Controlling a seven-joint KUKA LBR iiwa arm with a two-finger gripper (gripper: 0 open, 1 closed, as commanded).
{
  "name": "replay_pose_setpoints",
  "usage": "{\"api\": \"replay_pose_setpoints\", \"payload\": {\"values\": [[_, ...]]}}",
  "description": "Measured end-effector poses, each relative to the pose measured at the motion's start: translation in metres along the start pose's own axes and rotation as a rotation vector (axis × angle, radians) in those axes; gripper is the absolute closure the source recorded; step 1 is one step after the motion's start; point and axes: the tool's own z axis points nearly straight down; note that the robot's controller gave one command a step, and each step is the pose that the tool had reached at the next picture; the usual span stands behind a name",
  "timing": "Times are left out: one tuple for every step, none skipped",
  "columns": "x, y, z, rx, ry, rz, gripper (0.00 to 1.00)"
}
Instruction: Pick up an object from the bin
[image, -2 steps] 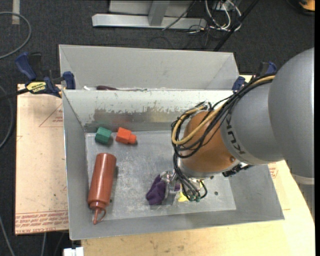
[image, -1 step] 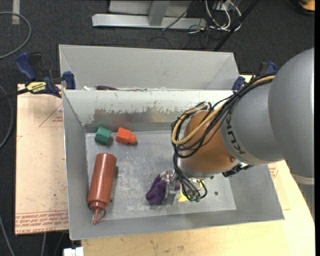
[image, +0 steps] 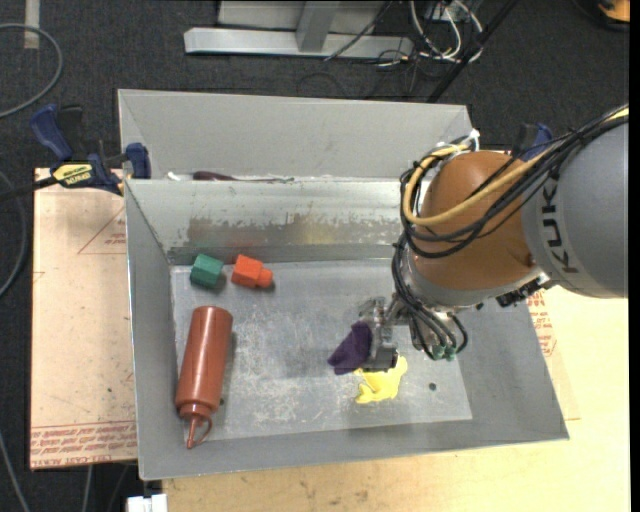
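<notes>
Purple thing (image: 350, 348), soft-looking and a bit crumpled, lies on the floor of the bin (image: 290, 400), right of the middle and toward the near side. The pincer (image: 383, 350) is down low just to the right of it, so close that the two seem to touch. I cannot tell if the pincer is wide or narrow, and I cannot see anything held in it. The purple thing is longer one way: it slants from near-left to far-right, and its far end is closest to the pincer. A small yellow thing (image: 381, 386) lies just on the near side of the pincer, right beside the purple one. So the pincer has purple on its left and yellow on its near side. I think a small move to the left would put it over the purple thing, and it may need to turn so that it closes across the slant. Well away on the left lie a red-brown bottle (image: 204, 365) with its tip toward the near side, a green block (image: 207, 271) and an orange block (image: 252, 273).
</notes>
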Motion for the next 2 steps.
{"api": "replay_pose_setpoints", "payload": {"values": [[0.0, 0.0, 0.0, 0.0, 0.0, 0.0, 1.0], [0.0, 0.0, -0.042, 0.0, 0.007, -0.003, 1.0]]}}
